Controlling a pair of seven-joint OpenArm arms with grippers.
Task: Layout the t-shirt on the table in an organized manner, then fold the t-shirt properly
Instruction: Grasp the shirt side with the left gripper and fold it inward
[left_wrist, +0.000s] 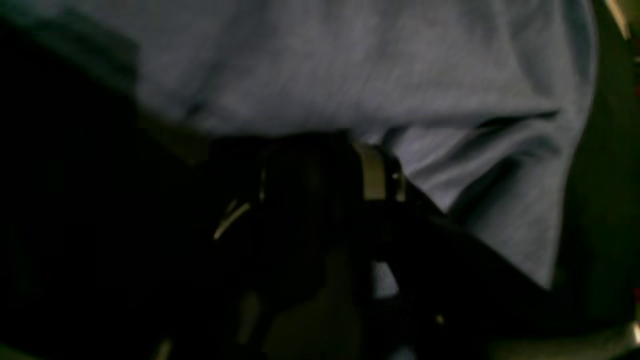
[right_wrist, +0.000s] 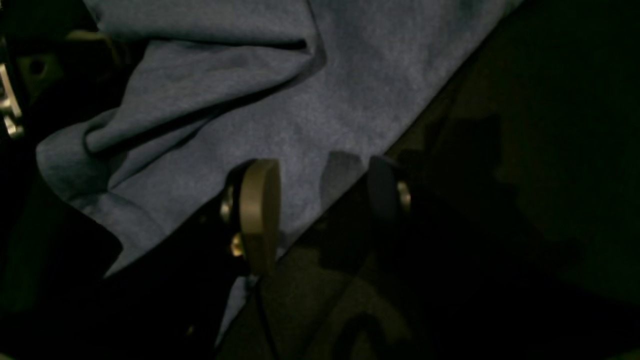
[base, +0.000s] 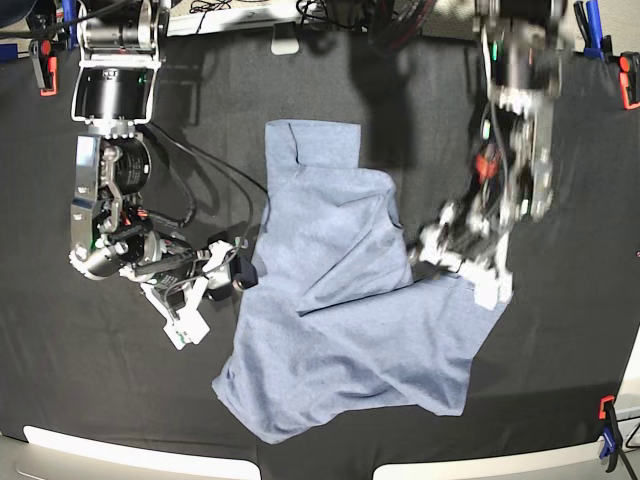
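The t-shirt (base: 350, 320) lies in the middle of the counter (base: 560, 380), not flat yet: one part is folded over the body in a diagonal flap, a narrow part points to the far side, and the near hem makes a crooked corner. The cloth looks thin, soft and light, so I judge it will sag and drag when lifted, will not slide much on the black cover, and cannot break. The good places to take it should be the edges and corners, such as the hem or a sleeve, where only a single layer is pinched. The right pincer (right_wrist: 320, 200) stands at the shirt's side edge, its jaws apart, one finger over the cloth and the other over the black cover, holding nothing. The left pincer (base: 452, 243) is at the opposite edge, low on the fabric and blurred; in its wrist view it is too dark, so I cannot tell if it grips.
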